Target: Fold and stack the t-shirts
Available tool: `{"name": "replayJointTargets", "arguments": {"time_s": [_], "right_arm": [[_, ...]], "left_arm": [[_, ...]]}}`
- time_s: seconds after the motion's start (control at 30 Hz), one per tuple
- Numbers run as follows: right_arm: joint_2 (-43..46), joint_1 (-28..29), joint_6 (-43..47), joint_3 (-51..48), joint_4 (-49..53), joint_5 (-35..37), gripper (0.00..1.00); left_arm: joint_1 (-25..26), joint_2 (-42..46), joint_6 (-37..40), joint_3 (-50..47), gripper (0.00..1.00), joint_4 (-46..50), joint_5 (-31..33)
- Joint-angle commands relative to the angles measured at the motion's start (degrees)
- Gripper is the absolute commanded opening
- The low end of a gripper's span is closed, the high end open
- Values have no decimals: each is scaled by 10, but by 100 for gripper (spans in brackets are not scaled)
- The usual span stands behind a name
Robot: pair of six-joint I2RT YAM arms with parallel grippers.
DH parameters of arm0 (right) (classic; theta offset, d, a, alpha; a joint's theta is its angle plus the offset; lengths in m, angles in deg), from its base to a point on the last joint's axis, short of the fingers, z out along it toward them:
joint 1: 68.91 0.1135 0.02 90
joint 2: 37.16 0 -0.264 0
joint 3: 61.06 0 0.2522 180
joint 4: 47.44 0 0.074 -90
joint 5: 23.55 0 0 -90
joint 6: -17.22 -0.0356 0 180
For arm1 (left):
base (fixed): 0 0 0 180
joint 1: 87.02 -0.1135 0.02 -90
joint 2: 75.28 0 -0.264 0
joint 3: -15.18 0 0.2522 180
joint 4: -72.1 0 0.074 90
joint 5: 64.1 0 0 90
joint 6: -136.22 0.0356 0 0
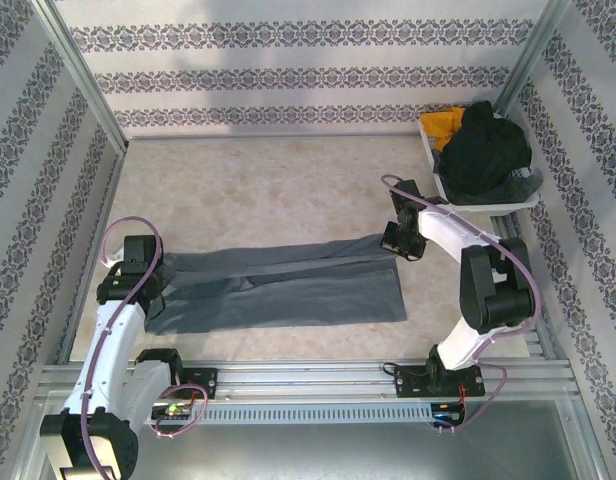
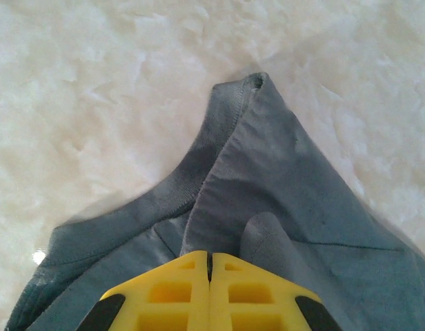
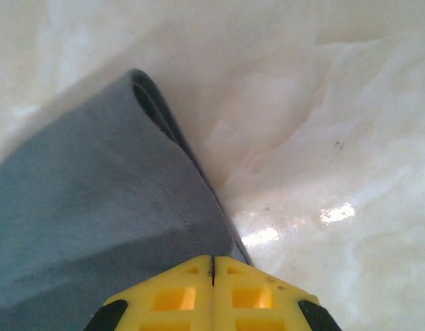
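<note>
A slate blue-grey t-shirt [image 1: 288, 290] lies folded lengthwise into a long band across the table, stretched between both arms. My left gripper [image 1: 153, 283] is shut on its left end. In the left wrist view the yellow jaws [image 2: 210, 258] pinch the cloth [image 2: 281, 179] beside the ribbed collar. My right gripper [image 1: 396, 245] is shut on the far right corner. In the right wrist view its jaws [image 3: 212, 261] clamp the folded edge of the cloth [image 3: 81, 207]. A black t-shirt [image 1: 483, 150] and a mustard yellow t-shirt [image 1: 443, 125] lie bunched in the white tray [image 1: 488, 203].
The tray stands in the back right corner against the patterned walls. Metal rails [image 1: 318, 380] run along the near edge between the arm bases. The pale tabletop [image 1: 268, 190] lies bare behind the shirt.
</note>
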Motion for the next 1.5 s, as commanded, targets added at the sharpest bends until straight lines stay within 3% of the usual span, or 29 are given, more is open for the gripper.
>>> {"name": "replayJointTargets", "arguments": {"time_s": [0.0, 0.8, 1.1, 1.2, 1.33, 1.4, 1.47], "right_arm": [[28, 4, -14, -14, 26, 22, 0], [84, 37, -76, -105, 48, 18, 0], [59, 31, -63, -95, 50, 45, 0], [64, 30, -61, -92, 54, 48, 9], [100, 37, -65, -77, 76, 72, 28], [128, 43, -61, -68, 67, 78, 33], [140, 51, -58, -59, 46, 70, 34]], "left_arm": [[3, 6, -9, 2, 0, 29, 29], [4, -65, -24, -27, 0, -15, -48], [4, -76, -21, -21, 0, -7, -39], [4, -73, -19, -14, 1, 7, -27], [4, -67, -19, 16, 38, 39, -16], [4, -65, -18, 42, 46, 47, -17], [4, -68, -14, 69, 46, 38, -29]]}}
